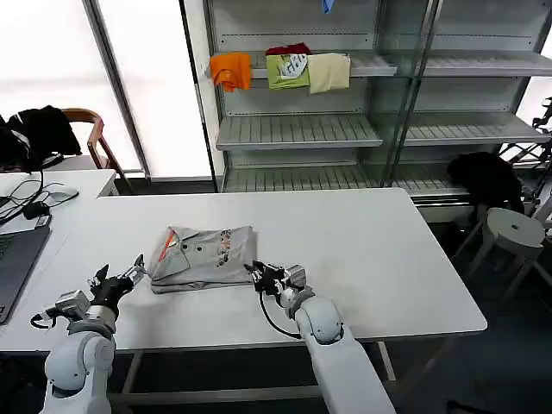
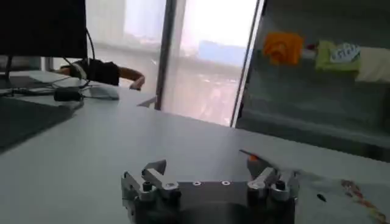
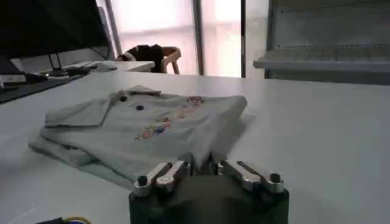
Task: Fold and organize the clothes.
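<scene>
Grey cloth is what matters here: a light grey collared shirt (image 1: 203, 257) lies folded into a compact rectangle on the white tabletop (image 1: 371, 250), its collar with the orange inner stripe toward nine o'clock and a small multicoloured print toward three o'clock. Judging by its neat edges, the folding looks largely done; squaring it up or moving it to a final place may remain.

At the shirt's eight o'clock corner hangs the left gripper (image 1: 121, 278), fingers spread and nothing between them. At its four o'clock corner sits the right gripper (image 1: 267, 278), fingers also apart and empty, just beside the hem.

At twelve o'clock, metal shelves (image 1: 297, 129) carry orange, green and cream folded garments (image 1: 280, 71). A laptop (image 1: 15, 259) and cables sit at nine o'clock, a chair (image 1: 90, 138) draped in black at ten, a stool (image 1: 515, 231) at three. Nothing on the tabletop blocks either arm.
</scene>
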You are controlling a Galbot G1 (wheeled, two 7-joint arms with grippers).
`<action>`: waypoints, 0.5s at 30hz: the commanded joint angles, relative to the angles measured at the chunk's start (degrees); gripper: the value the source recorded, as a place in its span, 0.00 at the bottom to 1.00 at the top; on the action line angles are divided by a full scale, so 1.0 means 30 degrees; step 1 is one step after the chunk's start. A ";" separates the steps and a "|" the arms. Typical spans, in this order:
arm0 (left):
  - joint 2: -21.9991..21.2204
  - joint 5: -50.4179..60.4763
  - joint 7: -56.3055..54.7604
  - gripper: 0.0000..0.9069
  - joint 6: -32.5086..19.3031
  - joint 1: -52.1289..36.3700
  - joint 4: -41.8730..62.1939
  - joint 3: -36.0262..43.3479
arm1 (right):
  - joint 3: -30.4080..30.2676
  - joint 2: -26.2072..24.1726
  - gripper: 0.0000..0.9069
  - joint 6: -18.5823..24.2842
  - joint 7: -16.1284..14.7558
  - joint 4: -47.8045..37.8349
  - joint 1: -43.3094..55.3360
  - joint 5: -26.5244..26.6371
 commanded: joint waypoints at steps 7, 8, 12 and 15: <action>0.0097 -0.0063 -0.0010 1.00 -0.0070 0.0302 -0.0156 -0.0290 | 0.0144 0.0937 0.00 0.0098 0.0576 0.2032 -0.0618 0.1714; 0.0127 -0.0085 -0.0017 1.00 -0.0070 0.0324 -0.0171 -0.0368 | 0.0295 0.0937 0.00 -0.0086 0.0668 0.2536 -0.0783 0.1759; 0.0320 -0.0279 -0.0035 1.00 -0.0058 0.0444 -0.0354 -0.0606 | 0.0797 0.0076 0.00 -0.0921 0.0970 0.3953 -0.1410 0.2243; 0.0386 -0.0355 -0.0057 1.00 -0.0050 0.0501 -0.0474 -0.0694 | 0.1269 -0.0771 0.00 -0.1409 0.1043 0.4855 -0.1820 0.2545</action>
